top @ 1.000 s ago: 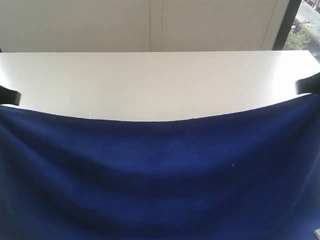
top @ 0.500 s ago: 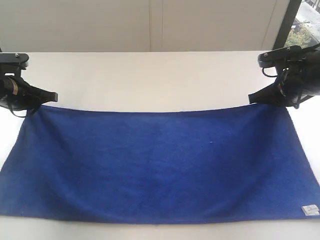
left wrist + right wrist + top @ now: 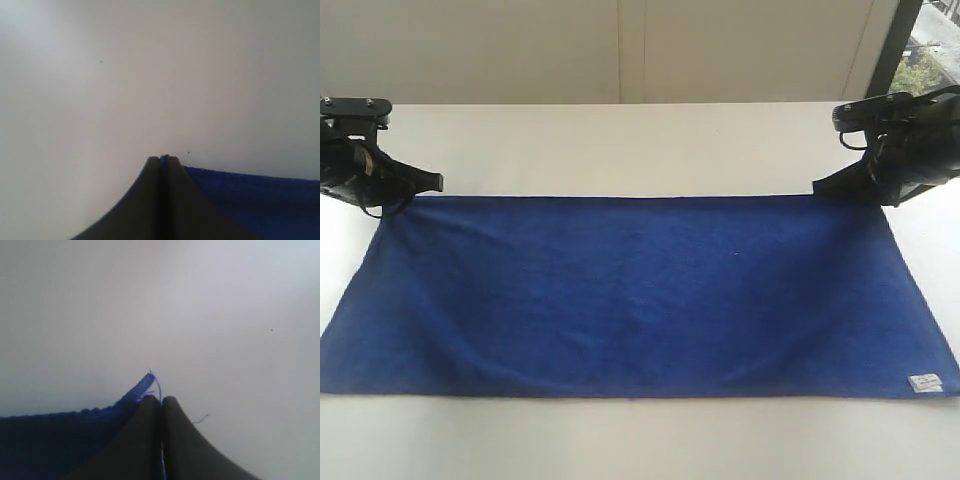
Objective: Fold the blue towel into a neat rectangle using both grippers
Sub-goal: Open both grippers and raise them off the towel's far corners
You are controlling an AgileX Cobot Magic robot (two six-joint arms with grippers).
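The blue towel (image 3: 640, 290) lies flat on the white table (image 3: 620, 140) as a wide rectangle, its small white tag (image 3: 924, 383) at the near right corner. My left gripper (image 3: 430, 183) sits low at the far left corner. Its jaws are pressed together with a thin sliver of blue cloth between the tips (image 3: 163, 159), and the towel (image 3: 260, 200) spreads beside them. At the far right corner my right gripper (image 3: 820, 188) is also shut (image 3: 161, 399), with the hem of the towel (image 3: 50, 440) and loose threads sticking out at its tips.
The table runs bare behind the towel up to a pale wall (image 3: 620, 50). A window strip (image 3: 930, 50) shows at the back right. A narrow band of table lies between the towel's near edge and the bottom of the exterior view.
A second ago the towel hung high and filled the exterior view. Both grippers have since carried its edge down and away, and the cloth now lies flat, its far edge pulled straight.
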